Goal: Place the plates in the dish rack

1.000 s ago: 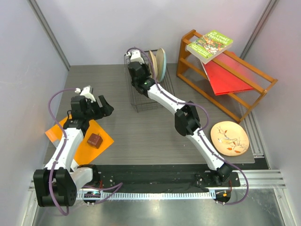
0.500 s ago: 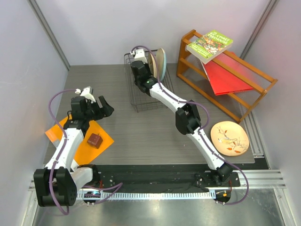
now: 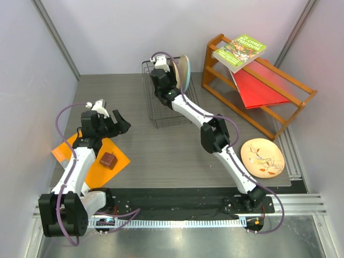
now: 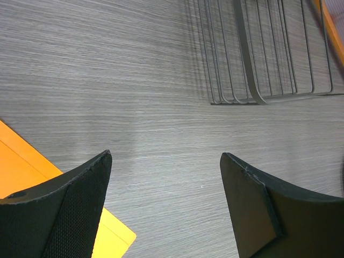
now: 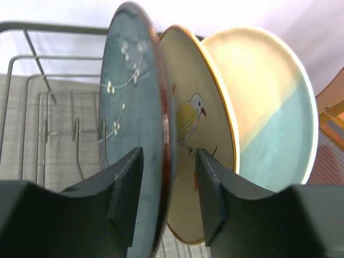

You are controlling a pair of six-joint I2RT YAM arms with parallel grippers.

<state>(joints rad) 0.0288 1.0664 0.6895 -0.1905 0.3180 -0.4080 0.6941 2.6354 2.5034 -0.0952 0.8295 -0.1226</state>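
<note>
Grey wood-grain table (image 3: 161, 150) between pale walls, where a black wire dish rack (image 3: 161, 115) holds three round ceramic plates on edge, its wires keeping them upright: a dark blue-grey speckled plate (image 5: 131, 107), a tan-orange bird-painted plate (image 5: 193, 118) and a cream and light-blue plate (image 5: 269, 107). Right gripper (image 5: 167, 177) straddles the dark plate's rim, its fingers slightly parted with a gap showing, apparently not clamping. A fourth plate (image 3: 262, 157), tan-orange, lies flat near the right arm, not yet loaded, while the left gripper (image 4: 165, 161) hovers wide open and empty.

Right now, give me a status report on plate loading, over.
Left gripper open, idle. Right gripper astride blue plate's rim, grip unclear. Three plates upright in dish rack; fourth plate flat on table. No obstruction seen.
</note>
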